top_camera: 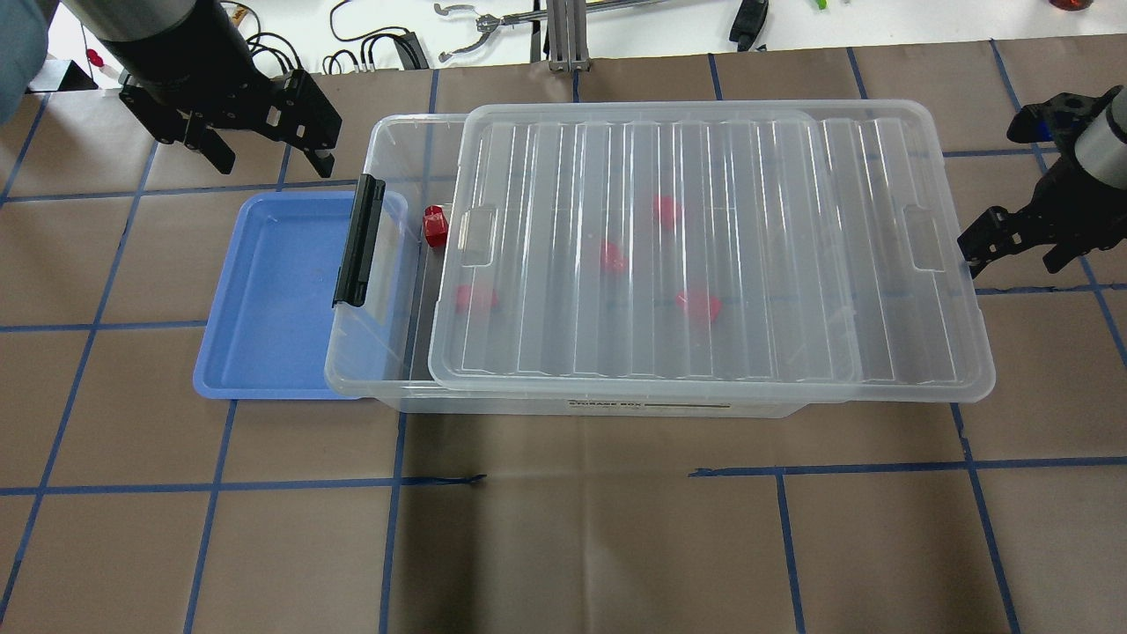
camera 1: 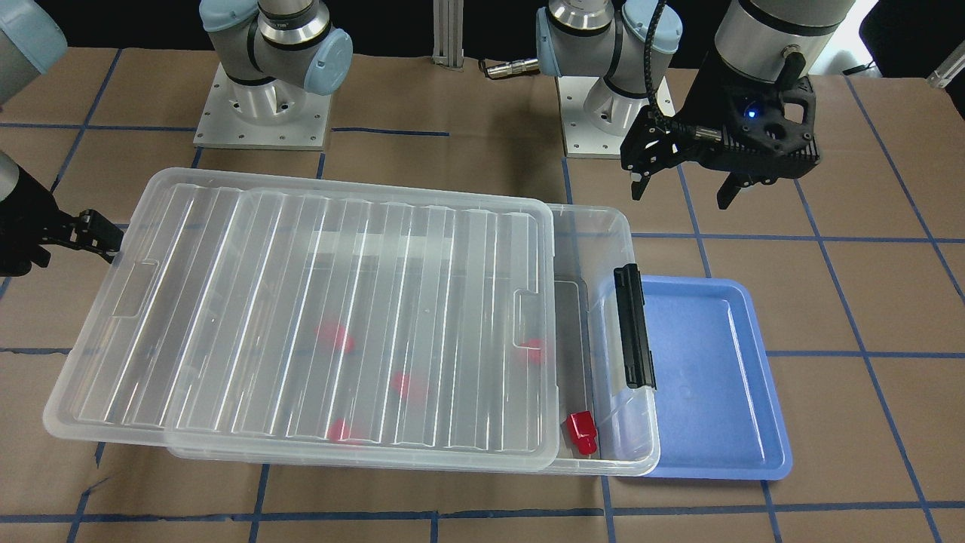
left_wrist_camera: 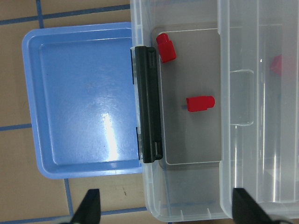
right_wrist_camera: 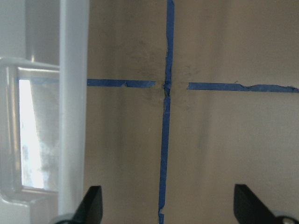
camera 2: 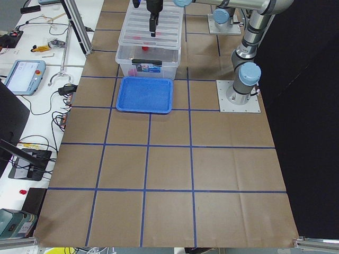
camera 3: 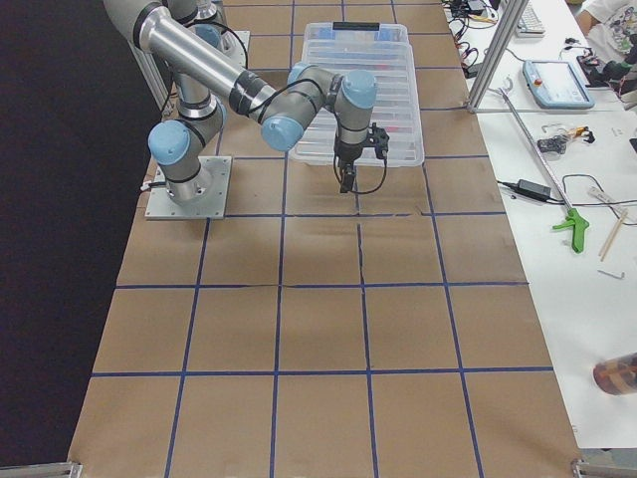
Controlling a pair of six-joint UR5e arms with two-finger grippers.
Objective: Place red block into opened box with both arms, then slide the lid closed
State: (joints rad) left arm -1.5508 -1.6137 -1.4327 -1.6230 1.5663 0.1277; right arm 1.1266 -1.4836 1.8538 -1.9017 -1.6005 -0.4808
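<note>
The clear box (top_camera: 387, 141) lies mid-table with its ribbed lid (top_camera: 704, 264) slid over most of it. A strip by the black latch (top_camera: 359, 239) is uncovered. One red block (top_camera: 434, 225) (camera 1: 581, 433) (left_wrist_camera: 165, 47) lies in that strip. Another red block (left_wrist_camera: 200, 103) sits near the lid's edge, and several more show blurred under the lid. My left gripper (top_camera: 271, 165) (camera 1: 682, 194) hangs open and empty above the table beside the box's latch end. At the lid's other short end my right gripper (top_camera: 1017, 254) (right_wrist_camera: 166, 212) stands open, one finger close to the lid's edge (right_wrist_camera: 72, 107).
A blue tray (top_camera: 273, 291) (camera 1: 709, 377) lies against the box's latch end, nothing in it. Brown paper with blue tape lines covers the table. Both arm bases (camera 1: 264, 113) stand behind the box. Cables and tools lie on the bench beyond the table.
</note>
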